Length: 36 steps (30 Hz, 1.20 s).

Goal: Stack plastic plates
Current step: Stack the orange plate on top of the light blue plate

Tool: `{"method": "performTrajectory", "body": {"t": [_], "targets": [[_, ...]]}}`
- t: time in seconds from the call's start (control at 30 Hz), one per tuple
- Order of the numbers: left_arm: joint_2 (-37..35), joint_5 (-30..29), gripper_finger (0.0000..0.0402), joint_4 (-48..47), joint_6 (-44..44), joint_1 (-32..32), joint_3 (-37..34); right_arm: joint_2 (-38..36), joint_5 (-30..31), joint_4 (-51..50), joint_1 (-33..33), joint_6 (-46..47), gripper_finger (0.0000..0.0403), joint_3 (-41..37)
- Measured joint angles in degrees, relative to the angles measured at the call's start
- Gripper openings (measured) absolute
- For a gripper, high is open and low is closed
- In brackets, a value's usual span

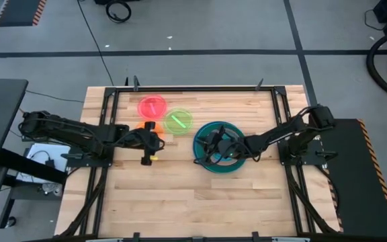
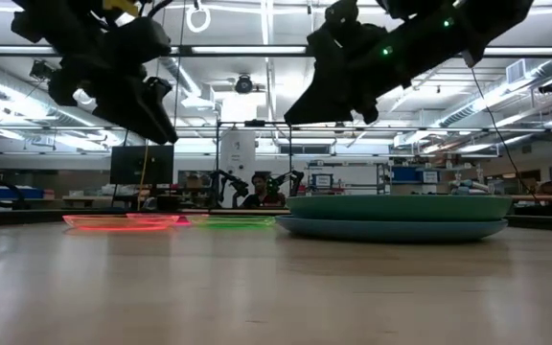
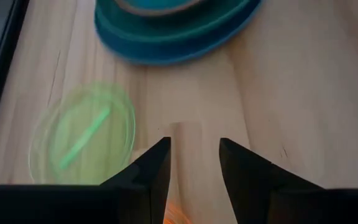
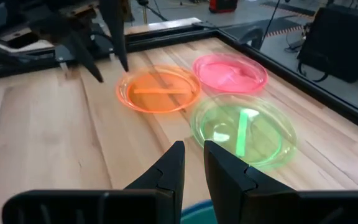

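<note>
A stack of plates [image 1: 218,161] stands right of the table's middle, a blue one [image 2: 391,230] at the bottom and a teal one [image 2: 401,206] on it. Three small translucent plates lie flat on the wood toward the far edge: pink-red [image 1: 152,106], green [image 1: 178,121] and orange [image 4: 159,90]. My left gripper [image 3: 194,155] is open and hovers well above the table by the orange plate, fingers slanting down to the right. My right gripper [image 4: 192,158] hangs over the stack's left part with a narrow gap between its fingers and nothing in it.
A dark metal frame [image 1: 193,88] runs round the wooden table top. The near half of the table [image 1: 193,202] is bare wood. Both arms [image 2: 113,77] [image 2: 381,57] hang above the table in the low view. A person sits far off in the room [image 2: 257,192].
</note>
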Motion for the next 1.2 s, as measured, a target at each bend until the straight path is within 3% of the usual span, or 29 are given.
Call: {"method": "performTrajectory", "body": {"t": [0.2,0.5,0.7,1.2], "targets": [[1.16,-0.61,0.0143,-1.49,-9.38,1.02,0.04,0.19,0.68,0.48,0.69,-3.22,0.0071,0.07],[8.15,-1.85,0.0143,-6.85,-16.42,0.29,0.06,-1.84,1.00,0.64,2.18,-4.24,0.0071,0.81],[11.78,-9.80,0.0143,-12.23,-19.25,-3.10,0.00,-1.62,1.44,1.99,3.61,-6.42,0.0071,0.82],[20.73,-12.63,0.0143,-15.99,-22.48,-5.53,0.18,-1.61,0.42,3.33,4.07,-9.45,0.0071,0.81]]}}
